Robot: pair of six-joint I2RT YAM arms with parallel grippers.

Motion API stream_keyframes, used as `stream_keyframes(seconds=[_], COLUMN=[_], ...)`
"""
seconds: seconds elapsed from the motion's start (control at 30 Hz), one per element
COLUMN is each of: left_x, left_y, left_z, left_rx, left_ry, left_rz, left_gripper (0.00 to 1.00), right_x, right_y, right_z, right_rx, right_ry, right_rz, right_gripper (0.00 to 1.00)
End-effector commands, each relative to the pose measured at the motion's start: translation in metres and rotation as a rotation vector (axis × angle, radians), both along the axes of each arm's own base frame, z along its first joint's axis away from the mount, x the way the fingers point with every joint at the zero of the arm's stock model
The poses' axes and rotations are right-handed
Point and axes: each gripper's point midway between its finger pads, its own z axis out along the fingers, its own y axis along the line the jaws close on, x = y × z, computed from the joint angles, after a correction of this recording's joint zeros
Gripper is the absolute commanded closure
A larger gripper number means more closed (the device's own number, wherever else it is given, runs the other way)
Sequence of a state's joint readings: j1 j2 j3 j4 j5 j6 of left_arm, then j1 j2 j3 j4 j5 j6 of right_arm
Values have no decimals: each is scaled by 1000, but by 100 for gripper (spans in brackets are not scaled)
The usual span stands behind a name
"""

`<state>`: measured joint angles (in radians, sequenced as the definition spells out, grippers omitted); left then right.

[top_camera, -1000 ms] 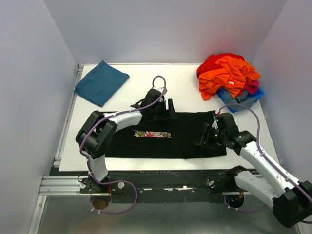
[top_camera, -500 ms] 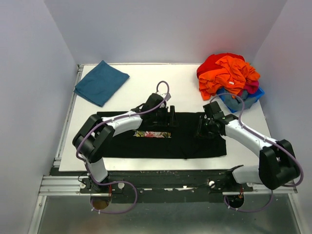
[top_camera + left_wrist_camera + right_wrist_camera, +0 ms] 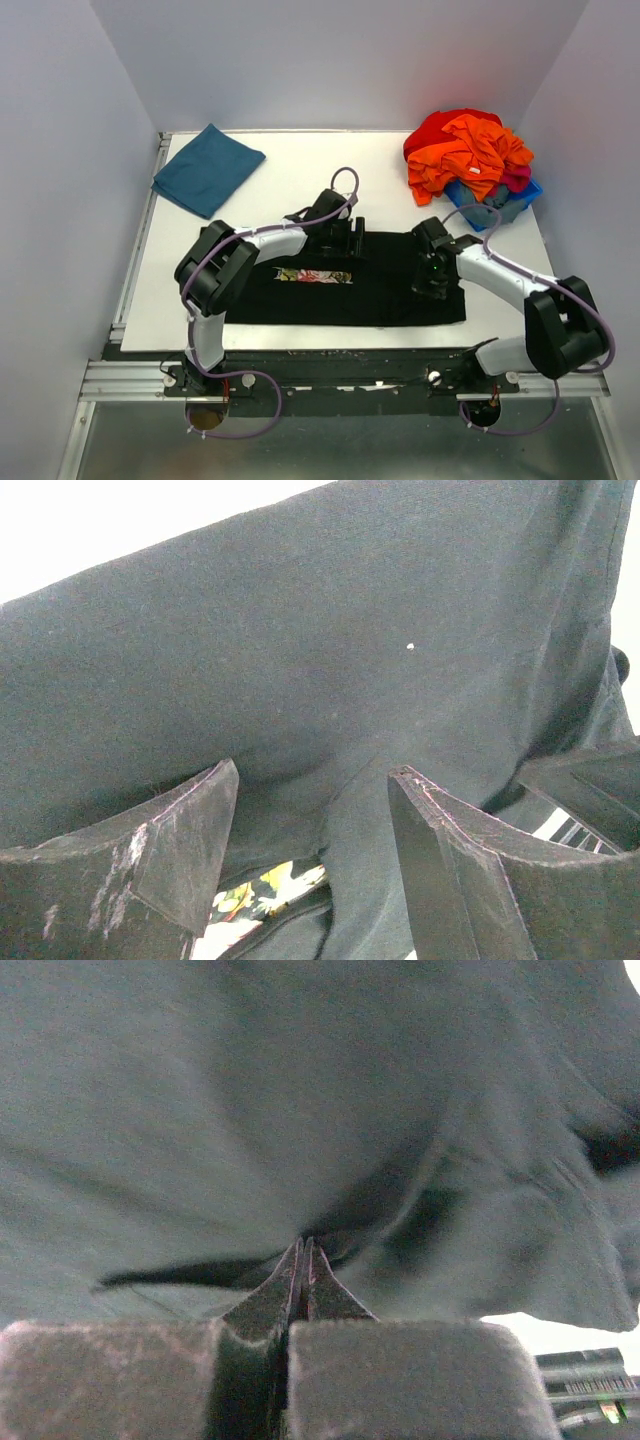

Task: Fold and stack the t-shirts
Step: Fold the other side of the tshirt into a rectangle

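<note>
Our right gripper (image 3: 437, 280) has moved in over the right end of the black t-shirt (image 3: 380, 290) and is pinched tight on cloth. Our left gripper (image 3: 345, 238) gapes above the far hem. The next fold looks ready.

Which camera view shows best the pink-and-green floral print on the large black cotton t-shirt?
The top external view: the pink-and-green floral print appears as a whole strip on the large black cotton t-shirt. The left wrist view shows only a small piece below a fold. The right wrist view shows only black cloth.
</note>
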<state>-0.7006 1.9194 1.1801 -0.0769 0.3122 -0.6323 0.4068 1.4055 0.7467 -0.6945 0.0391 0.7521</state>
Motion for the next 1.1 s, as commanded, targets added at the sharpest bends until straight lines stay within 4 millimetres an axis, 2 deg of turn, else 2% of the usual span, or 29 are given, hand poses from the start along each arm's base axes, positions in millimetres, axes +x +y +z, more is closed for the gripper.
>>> stream_keyframes(seconds=[0.0,0.1,0.23,0.3,0.37,0.4,0.47,0.53,0.6,0.7,0.77,0.9,1.07], left_x=[3,4,6,7,8,8,9,9,9,8,9,11,14], left_y=[5,4,4,2,1,0,0,-1,-2,-1,-2,-1,0], left_z=[-16,-16,-8,-3,2,3,6,7,6,4,3,-3,-9], left_rx=[63,68,61,49,39,35,27,24,21,24,23,42,47], left_ry=[30,28,8,-2,-12,-12,-21,-22,-19,-15,-12,4,22], left_rz=[10,7,6,0,-1,-3,-1,-1,-2,-1,-4,9,16], left_gripper=[22,22,22,22,22,22,22,22,22,22,22,22,22], right_x=[-58,-66,-59,-51,-38,-32,-17,0,15,35,40,29,-1], right_y=[-44,-41,-32,-24,-6,3,13,18,23,35,39,47,47], right_z=[6,16,32,40,47,51,56,56,57,53,46,21,-8], right_rx=[-175,-117,-11,63,170,219,257,234,207,211,211,242,226], right_ry=[126,86,-53,-149,-245,-276,-326,-315,-292,-278,-255,-156,-26], right_rz=[-138,-164,-137,-100,-54,-32,-15,-5,25,73,75,67,48], right_gripper=[99,99,91,79,57,52,49,50,58,82,98,99,99])
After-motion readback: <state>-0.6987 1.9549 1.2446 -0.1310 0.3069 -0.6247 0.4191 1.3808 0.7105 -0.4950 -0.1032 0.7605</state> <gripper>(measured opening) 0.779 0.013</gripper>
